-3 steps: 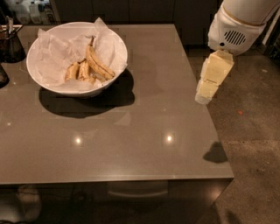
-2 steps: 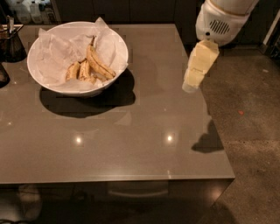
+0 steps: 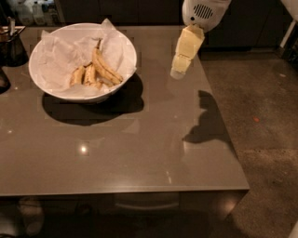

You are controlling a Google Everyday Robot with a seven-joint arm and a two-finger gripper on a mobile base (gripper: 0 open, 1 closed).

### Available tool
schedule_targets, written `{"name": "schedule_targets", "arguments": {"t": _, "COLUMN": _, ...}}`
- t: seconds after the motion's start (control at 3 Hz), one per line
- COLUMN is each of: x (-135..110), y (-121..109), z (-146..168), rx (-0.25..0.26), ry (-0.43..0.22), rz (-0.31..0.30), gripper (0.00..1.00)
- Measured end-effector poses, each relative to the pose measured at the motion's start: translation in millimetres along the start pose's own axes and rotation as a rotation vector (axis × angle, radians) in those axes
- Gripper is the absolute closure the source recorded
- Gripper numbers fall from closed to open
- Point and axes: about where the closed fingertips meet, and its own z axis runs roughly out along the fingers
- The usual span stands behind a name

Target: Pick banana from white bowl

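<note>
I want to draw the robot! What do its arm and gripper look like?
The gripper, hanging over the table right of the bowl, is pale yellow and blocky, narrowing toward its tip. Above it the arm ends in a rounded white shell with a vent of dark slots. No cables or markings show.

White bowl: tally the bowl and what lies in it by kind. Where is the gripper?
white bowl: 1
crinkled paper lining: 1
banana, long and whole: 1
short banana pieces: 2 clearly seen; overlap may hide more
Total: 5
The gripper hovers above the table to the right of the bowl, holding nothing.
</note>
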Motion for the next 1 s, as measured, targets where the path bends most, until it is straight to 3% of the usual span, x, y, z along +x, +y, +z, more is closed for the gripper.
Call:
{"name": "schedule_targets", "arguments": {"t": 0.33, "x": -11.9, "y": 2.8, "z": 1.2, "rx": 0.001, "ry": -0.02, "rz": -0.005, "gripper": 0.0}}
{"name": "schedule_targets", "arguments": {"t": 1.0, "x": -82.5, "y": 9.4, "z": 31.1, "rx": -0.018, "ry": 0.018, "rz": 0.005, "gripper": 0.0}}
